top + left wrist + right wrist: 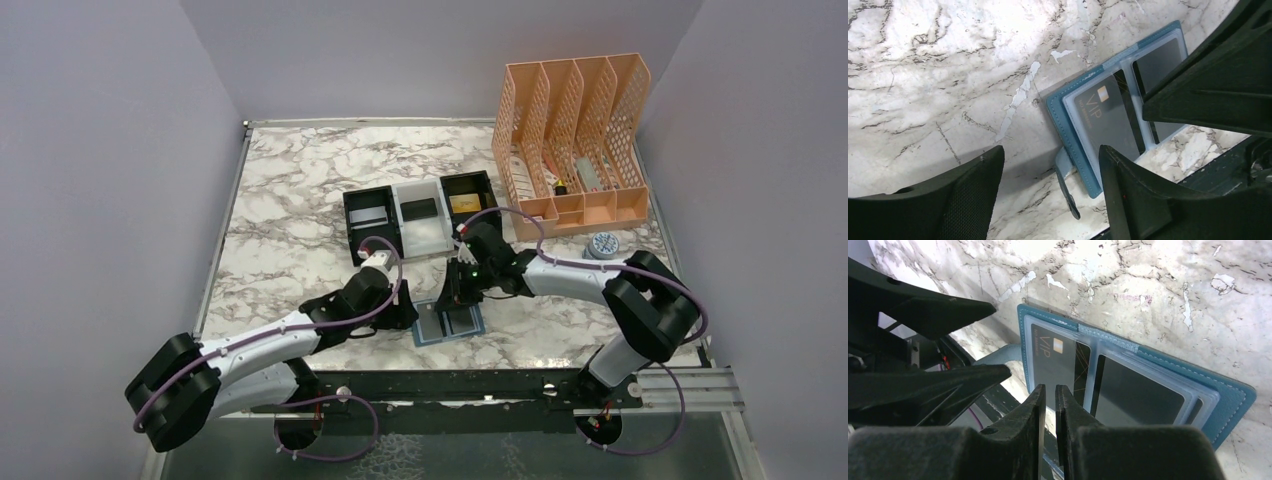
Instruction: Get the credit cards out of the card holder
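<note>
The card holder (449, 322) lies open and flat on the bench (290, 200) near its near edge, between the two arms, with dark credit cards (1128, 395) showing in the clear pockets of both panels. The left fingers (400, 312) are spread wide just left of it, one tip by the strap tab (1066, 185), gripping nothing. The right fingers (1042, 402) are drawn almost together, with only a slit between them and nothing visible in it, poised at the open edge of the VIP card (1050, 357); whether they touch that card cannot be told. The step in hand looks like drawing this card out. To do it well, the right fingers should probably nip only the exposed card edge, not the plastic pocket lip, and pull along the slot's own direction, low and flat. The left fingers would best press the teal cover down, or the light wallet is likely to slide or lift with the card. Farther back, the three-compartment tray (352, 205) holds one card in each section: a silvery-grey one on the left, a black one in the white middle and a gold one on the right. The orange mesh file rack (575, 110) at far right holds small items too blurred to name.
</note>
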Robot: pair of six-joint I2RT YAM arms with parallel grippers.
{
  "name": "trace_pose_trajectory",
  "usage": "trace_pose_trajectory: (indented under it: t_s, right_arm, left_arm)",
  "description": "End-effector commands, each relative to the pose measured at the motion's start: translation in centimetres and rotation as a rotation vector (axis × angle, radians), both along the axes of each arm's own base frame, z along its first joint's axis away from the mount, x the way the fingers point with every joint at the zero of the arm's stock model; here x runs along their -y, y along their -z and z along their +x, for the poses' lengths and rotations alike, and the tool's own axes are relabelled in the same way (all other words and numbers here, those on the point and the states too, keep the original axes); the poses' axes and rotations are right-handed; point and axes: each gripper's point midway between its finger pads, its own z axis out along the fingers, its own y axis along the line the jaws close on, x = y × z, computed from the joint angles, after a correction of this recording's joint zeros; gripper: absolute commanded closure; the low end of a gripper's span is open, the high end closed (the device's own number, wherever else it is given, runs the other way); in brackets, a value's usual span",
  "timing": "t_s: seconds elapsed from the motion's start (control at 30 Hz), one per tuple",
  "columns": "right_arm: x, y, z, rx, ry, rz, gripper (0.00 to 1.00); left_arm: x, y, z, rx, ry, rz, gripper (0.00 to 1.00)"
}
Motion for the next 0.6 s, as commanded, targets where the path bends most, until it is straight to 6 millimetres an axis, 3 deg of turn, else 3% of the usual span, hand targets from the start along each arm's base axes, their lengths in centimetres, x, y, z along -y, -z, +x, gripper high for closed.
trace_pose_trajectory:
  t_s: [0.0, 0.33, 0.57]
  right_arm:
    - [-0.1, 1.1, -0.6, -0.024, -0.03, -0.01, 0.85]
    - [1.1, 2.6, -0.8, -0.046, 0.008, -0.076, 0.82]
    - [1.9, 3.2, -0.4, -0.034, 0.047, -0.13, 0.81]
  left_arm:
    - [0.6, -0.6, -0.5, 0.009, 0.042, -0.043, 0.26]
    - [1.2, 2.0, -1.1, -0.076, 0.131, 0.054, 0.3]
    - [0.1, 3.6, -1.7, -0.118, 0.115, 0.119, 0.58]
